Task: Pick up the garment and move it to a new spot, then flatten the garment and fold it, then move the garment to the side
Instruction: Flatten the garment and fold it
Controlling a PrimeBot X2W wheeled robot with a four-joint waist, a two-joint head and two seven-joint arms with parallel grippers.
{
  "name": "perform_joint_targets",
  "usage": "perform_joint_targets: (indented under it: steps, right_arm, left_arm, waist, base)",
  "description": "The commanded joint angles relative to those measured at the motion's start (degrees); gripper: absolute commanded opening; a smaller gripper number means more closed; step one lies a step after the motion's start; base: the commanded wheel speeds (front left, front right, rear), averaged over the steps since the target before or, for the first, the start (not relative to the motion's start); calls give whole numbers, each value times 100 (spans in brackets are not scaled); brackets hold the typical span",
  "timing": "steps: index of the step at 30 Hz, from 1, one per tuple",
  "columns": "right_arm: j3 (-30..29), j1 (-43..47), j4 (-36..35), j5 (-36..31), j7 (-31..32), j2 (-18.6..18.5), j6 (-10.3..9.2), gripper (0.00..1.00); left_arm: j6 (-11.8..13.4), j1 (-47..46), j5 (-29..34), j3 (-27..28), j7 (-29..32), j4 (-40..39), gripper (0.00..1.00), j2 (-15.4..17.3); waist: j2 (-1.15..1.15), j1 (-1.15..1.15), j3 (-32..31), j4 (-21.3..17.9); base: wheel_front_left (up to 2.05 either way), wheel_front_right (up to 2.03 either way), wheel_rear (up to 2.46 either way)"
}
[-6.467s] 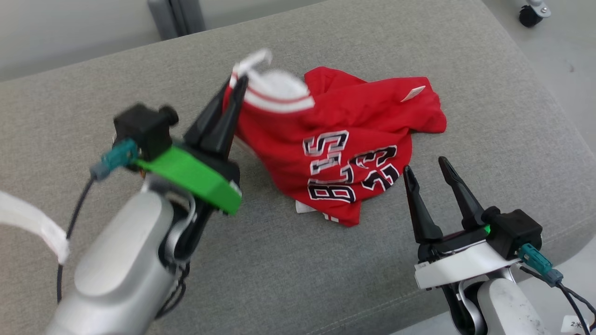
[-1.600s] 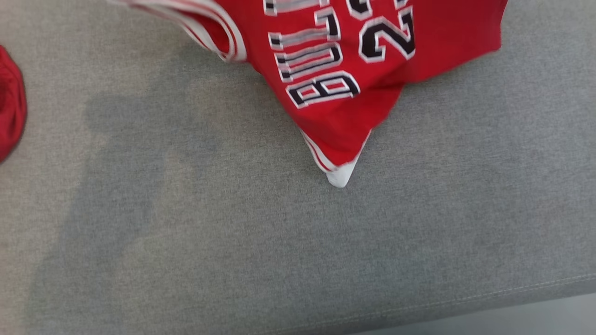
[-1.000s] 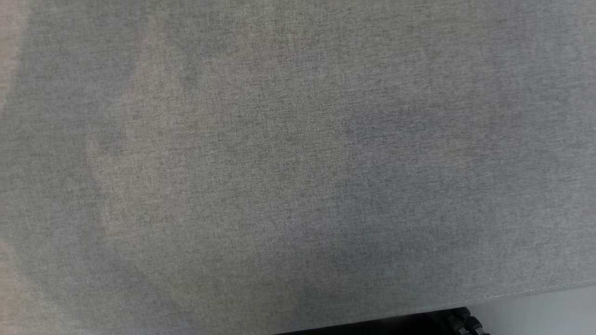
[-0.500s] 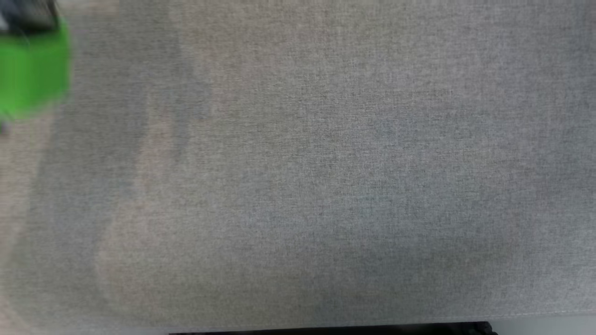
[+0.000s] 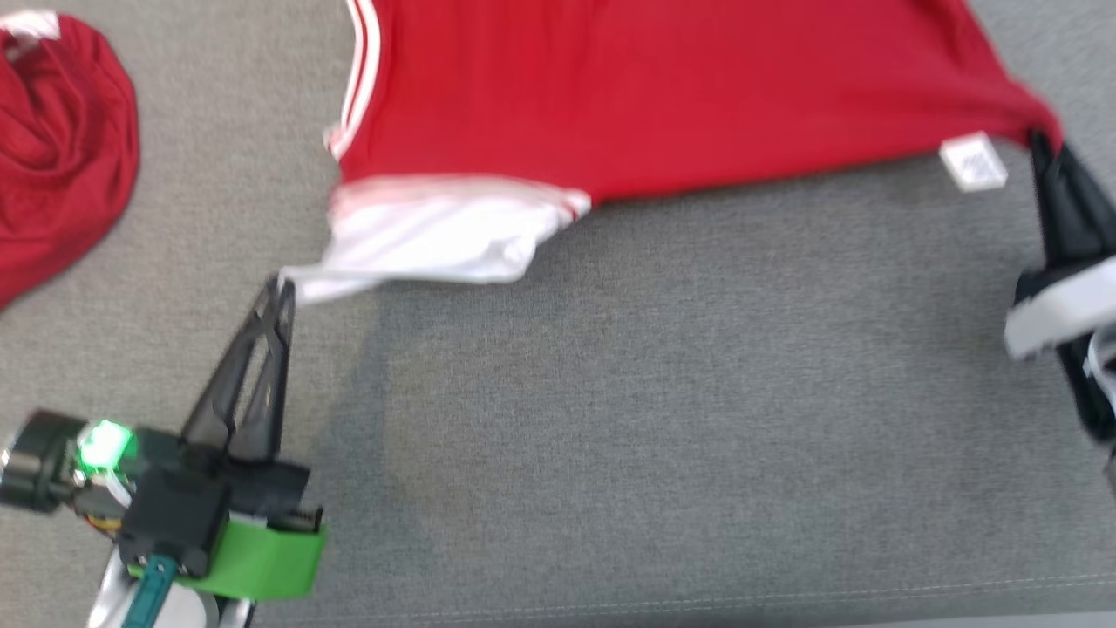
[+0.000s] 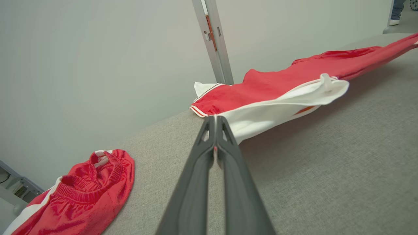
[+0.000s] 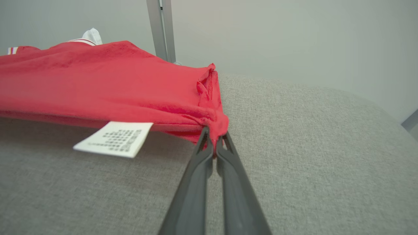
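On garment (image 5: 663,87), left fingers (image 6: 196,182), right fingers (image 7: 235,195) clamped

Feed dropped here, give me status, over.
Status: left hand shut on white trim, right hand shut on red corner; jersey stretched between them; shorts off left, apart.

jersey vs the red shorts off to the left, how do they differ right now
The jersey is pulled out wide between the left gripper and right gripper; the red shorts lie bunched in a heap, untouched. The jersey shows a broad white panel and a white label; the red shorts show a gathered waistband. Both are red with some white.
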Motion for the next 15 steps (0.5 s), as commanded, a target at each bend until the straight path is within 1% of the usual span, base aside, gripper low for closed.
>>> perform_joint_targets:
  steps: [1, 4, 8, 11, 15]
  right_arm:
    - [-20, 253, -56, 53, -17, 3, -12, 0]
    - [-94, 765, -149, 127, -17, 49, -12, 0]
    - [-233, 1334, -319, 182, -17, 68, -12, 0]
    - [-309, 1789, -465, 211, -17, 106, -12, 0]
    - [-296, 2164, -596, 297, -17, 137, -12, 0]
  left_arm:
    - [-35, 249, 6, 57, -1, 40, 0, -47]
    - [-124, 716, -24, 114, -1, 109, 0, -180]
    - [-186, 1235, -33, 162, 0, 149, 0, -261]
    - [-240, 1579, -87, 179, 0, 169, 0, -203]
    - [-274, 1787, -182, 255, -1, 155, 0, -164]
  waist:
    - [0, 0, -743, -161]
    - [0, 0, -994, -209]
    - [0, 0, -1284, -271]
    - [0, 0, -1472, -307]
    - [0, 0, -1575, -372]
  base:
    - [0, 0, 0]
    - [0, 0, 0]
    - [0, 0, 0]
    - [0, 0, 0]
    - [0, 0, 0]
